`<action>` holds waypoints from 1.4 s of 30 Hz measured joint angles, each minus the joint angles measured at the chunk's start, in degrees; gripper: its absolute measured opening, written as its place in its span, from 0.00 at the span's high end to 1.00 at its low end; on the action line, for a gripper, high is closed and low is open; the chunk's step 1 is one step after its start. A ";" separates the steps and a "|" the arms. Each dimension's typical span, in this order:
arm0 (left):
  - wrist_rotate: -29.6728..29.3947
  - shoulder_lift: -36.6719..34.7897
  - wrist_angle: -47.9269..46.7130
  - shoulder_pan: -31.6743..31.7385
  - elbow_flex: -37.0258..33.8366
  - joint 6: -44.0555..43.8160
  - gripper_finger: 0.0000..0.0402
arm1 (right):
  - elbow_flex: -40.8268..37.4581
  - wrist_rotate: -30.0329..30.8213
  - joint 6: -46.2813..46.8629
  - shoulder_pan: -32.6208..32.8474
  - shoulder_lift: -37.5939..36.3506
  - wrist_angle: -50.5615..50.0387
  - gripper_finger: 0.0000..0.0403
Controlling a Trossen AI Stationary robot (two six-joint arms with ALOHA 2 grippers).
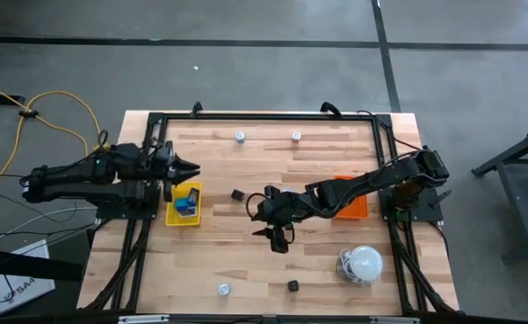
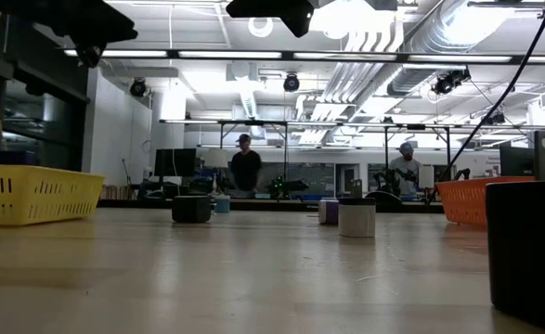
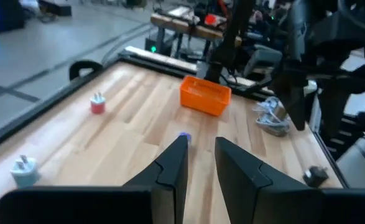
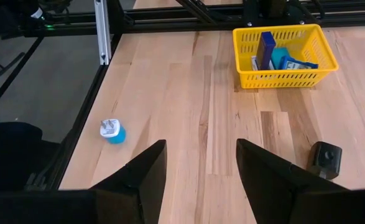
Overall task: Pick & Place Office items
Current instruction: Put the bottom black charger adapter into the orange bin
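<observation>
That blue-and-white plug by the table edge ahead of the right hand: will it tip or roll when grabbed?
The blue-and-white plug stands upright on a round base, so it probably tips if nudged high. Its rounded body might then roll. The right hand is open, apparently wide enough.

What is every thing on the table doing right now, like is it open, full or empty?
Left gripper: empty, fingers nearly shut, above the yellow tray.
Right gripper: open, empty, above mid-table.
Yellow plastic tray: holds blue items.
Orange plastic tray: empty.
Small black block: loose on the wood.
Small white and blue plug piece: loose on the wood.
</observation>
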 joint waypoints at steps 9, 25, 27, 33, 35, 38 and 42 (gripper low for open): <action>-0.95 -0.31 0.25 -0.49 -0.01 -0.06 0.81 | 0.00 0.00 -0.01 0.00 0.00 0.02 0.55; -0.74 -0.28 0.20 -0.49 -0.01 -0.24 0.81 | 0.00 -0.98 0.02 -0.06 0.00 -2.33 0.55; -0.74 -0.28 0.20 -0.49 -0.01 -0.24 0.81 | 0.00 -1.54 0.38 -0.25 0.00 -4.51 0.55; -0.74 -0.28 0.20 -0.49 -0.01 -0.24 0.81 | 0.00 -3.51 3.44 0.12 0.00 -13.04 0.55; -0.72 -0.28 0.20 -0.49 -0.01 -0.24 0.81 | 0.00 -4.76 4.21 1.04 0.00 -14.81 0.55; -0.73 -0.28 0.18 -0.49 -0.01 -0.24 0.81 | 0.00 -4.57 4.81 2.75 0.00 -15.06 0.55; -0.71 -0.28 0.18 -0.49 -0.01 -0.24 0.81 | 0.00 -3.39 5.96 4.51 0.00 -14.88 0.55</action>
